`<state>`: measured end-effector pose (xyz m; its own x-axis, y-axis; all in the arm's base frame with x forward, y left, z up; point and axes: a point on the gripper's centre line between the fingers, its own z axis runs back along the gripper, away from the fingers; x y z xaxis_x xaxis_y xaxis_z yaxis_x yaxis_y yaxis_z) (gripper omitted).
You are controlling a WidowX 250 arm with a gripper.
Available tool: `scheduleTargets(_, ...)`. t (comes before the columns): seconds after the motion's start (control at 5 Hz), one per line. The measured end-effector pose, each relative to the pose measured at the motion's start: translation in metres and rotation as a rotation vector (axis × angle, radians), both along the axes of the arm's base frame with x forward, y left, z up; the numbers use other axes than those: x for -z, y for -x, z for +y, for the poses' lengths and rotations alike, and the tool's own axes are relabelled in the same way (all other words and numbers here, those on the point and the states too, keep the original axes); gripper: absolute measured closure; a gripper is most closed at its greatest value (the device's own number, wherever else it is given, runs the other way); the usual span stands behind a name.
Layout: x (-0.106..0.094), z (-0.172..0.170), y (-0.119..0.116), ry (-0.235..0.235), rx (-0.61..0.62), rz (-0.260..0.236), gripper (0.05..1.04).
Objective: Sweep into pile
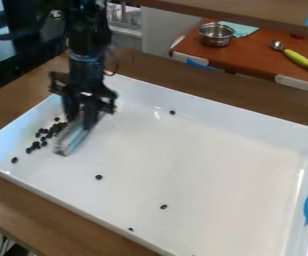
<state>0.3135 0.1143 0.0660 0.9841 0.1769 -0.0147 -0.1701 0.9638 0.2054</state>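
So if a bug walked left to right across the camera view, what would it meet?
A lone black bit, a bunch of bits, more scattered bits, a pot, a spoon.

Small, round black beans (50, 131) lie in a white tray (223, 160): a loose, uneven cluster near its left end, one just apart below it. Others are scattered singly across the tray's floor, toward the far wall, middle and near edge. Right beside the cluster, a pale, blurred scraper (72, 139) slants down into the tray.
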Motion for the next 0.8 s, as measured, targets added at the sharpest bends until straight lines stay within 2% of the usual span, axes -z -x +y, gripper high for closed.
scheduleTargets(0.2,-0.004,0.01,0.005,-0.095,0.0,0.041,0.731)
scheduleTargets(0.4,-0.018,-0.001,0.003,-0.073,0.001,0.002,0.731)
scheduleTargets(0.6,-0.036,-0.03,-0.003,0.003,0.063,-0.062,0.731)
scheduleTargets(0.8,-0.043,-0.064,-0.009,0.081,0.125,-0.085,0.731)
